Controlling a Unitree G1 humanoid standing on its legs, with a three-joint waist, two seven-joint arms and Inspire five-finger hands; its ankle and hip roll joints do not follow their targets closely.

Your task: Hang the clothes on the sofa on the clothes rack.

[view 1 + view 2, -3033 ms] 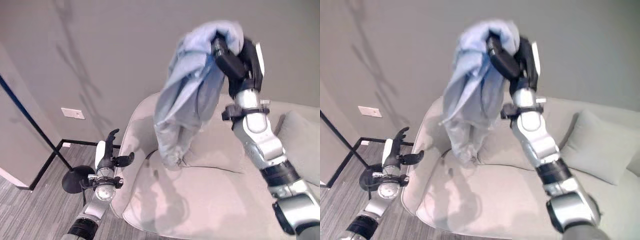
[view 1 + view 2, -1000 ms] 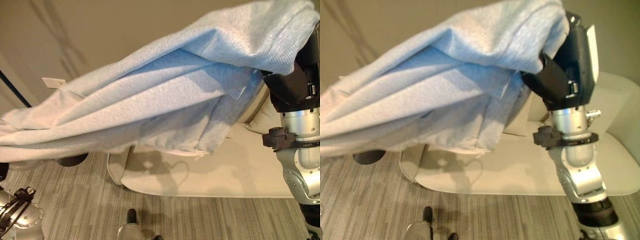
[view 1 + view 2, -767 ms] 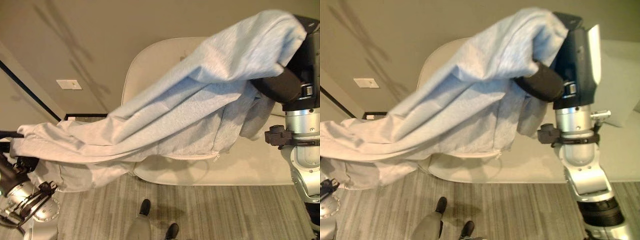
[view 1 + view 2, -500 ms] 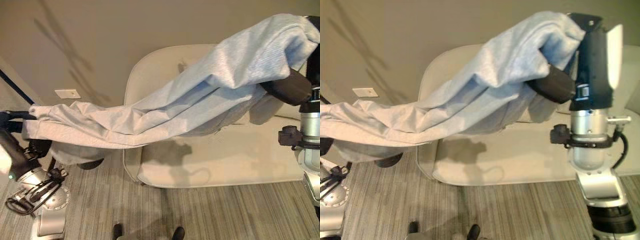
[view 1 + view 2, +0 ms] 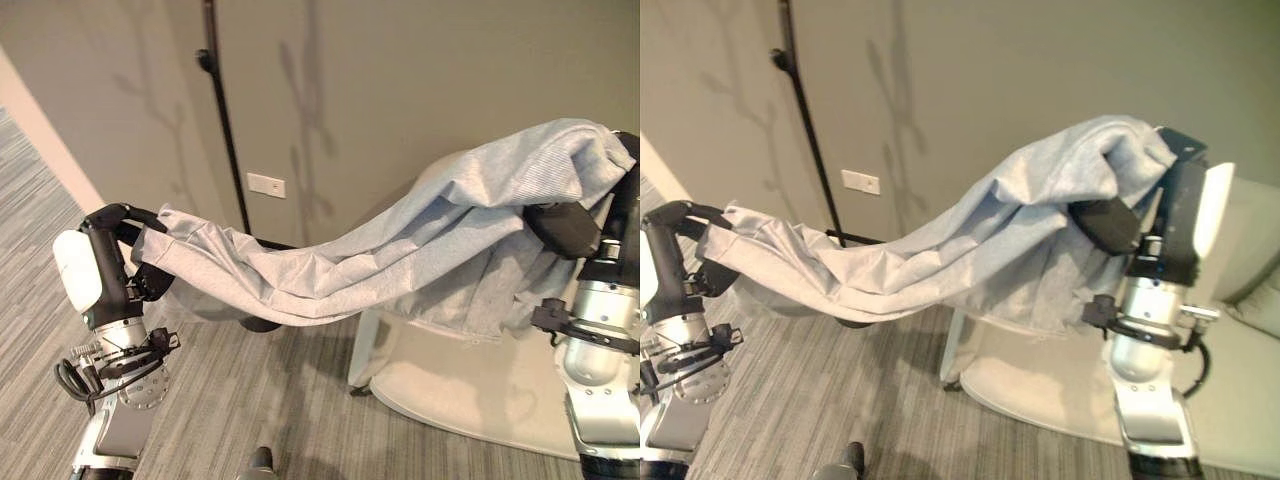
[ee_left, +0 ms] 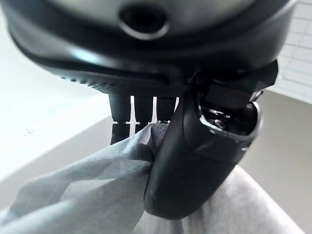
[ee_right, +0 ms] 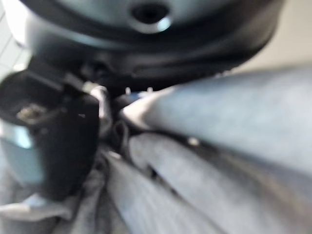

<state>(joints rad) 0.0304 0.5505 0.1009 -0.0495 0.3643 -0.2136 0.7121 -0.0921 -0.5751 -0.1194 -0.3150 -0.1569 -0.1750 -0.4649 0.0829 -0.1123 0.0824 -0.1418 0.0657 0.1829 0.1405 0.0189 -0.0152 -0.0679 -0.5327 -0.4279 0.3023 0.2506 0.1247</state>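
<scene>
The grey garment [image 5: 400, 250] hung in the air, stretched like a hammock between the two hands and well clear of the sofa [image 5: 470, 380], so the lifting part of the task looked done, while hanging it was still to come. The left hand [image 5: 115, 250] held one end out to the left of the sofa, its fingers [image 6: 141, 109] curled over the cloth and its thumb pressed down on the fold. The right hand [image 5: 1130, 215] held the other end higher, above the sofa, with cloth bunched over and around it and its dark fingers closed on the bundle. The clothes rack [image 5: 225, 120] showed as a thin black pole rising against the wall to the left of the sofa, beyond the sagging middle of the garment; nothing hung on it yet, and the cloth did not appear to touch it. The head views gave the whole span, the pole and the sofa together. The left wrist view showed the pinch itself from close up; the right wrist view showed folds packed against the palm [image 7: 63, 141], without clear detail of the fingertips.
</scene>
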